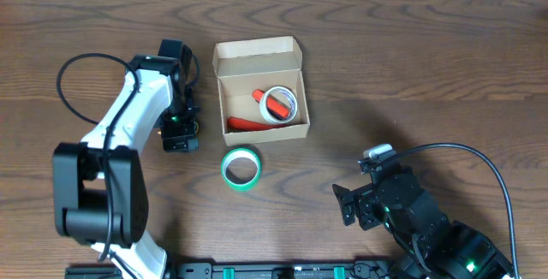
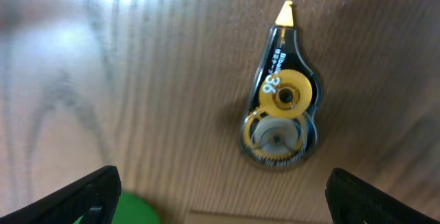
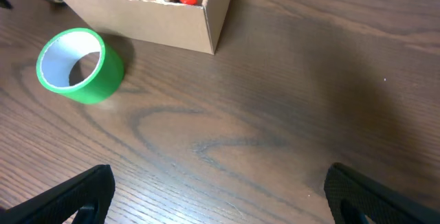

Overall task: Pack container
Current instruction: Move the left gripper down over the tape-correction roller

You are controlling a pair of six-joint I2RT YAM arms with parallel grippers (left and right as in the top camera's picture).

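Box [image 1: 257, 55] sits mid-table, flap open, with a white roll [image 1: 280, 102] and a red item [image 1: 247, 124] inside. Just in front of it lies a green roll [image 1: 241, 168]. I see my left gripper [image 2: 223, 179] spread wide over a correction-tape dispenser [image 2: 278, 107], left of the box. My right gripper [image 3: 218, 176] is spread too, over the table [image 3: 275, 114], well apart from the box.
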